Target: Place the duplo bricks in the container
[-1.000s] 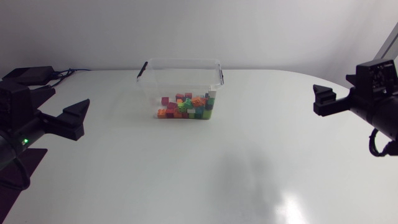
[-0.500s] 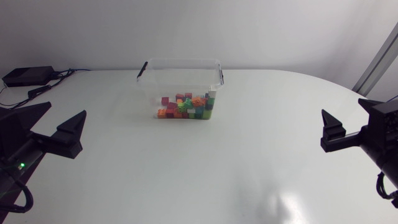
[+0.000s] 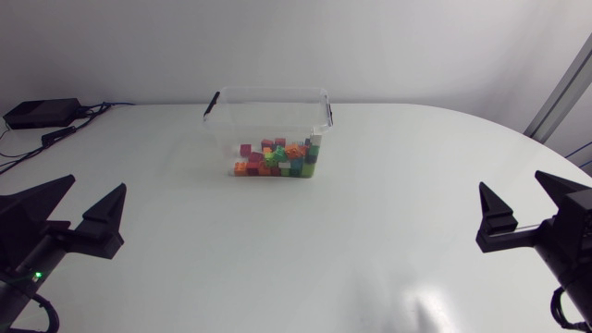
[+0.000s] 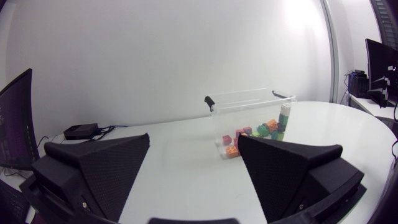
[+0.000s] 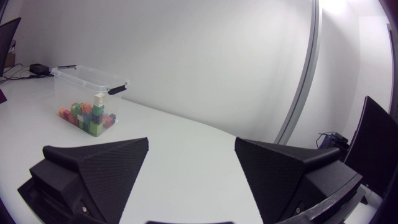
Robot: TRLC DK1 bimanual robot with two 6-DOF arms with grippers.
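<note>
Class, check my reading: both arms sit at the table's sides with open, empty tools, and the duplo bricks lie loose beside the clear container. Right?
One error: the duplo bricks lie inside the clear container, not beside it, as the head view shows. The rest stands: the left tool and right tool are at the table's sides, open and empty.

The duplo bricks (image 3: 276,158) lie in the container (image 3: 268,109) on the table (image 3: 370,231) at 12 o'clock; the left gripper (image 3: 94,185) sits at 8 o'clock, the right gripper (image 3: 511,181) at 4 o'clock.
</note>
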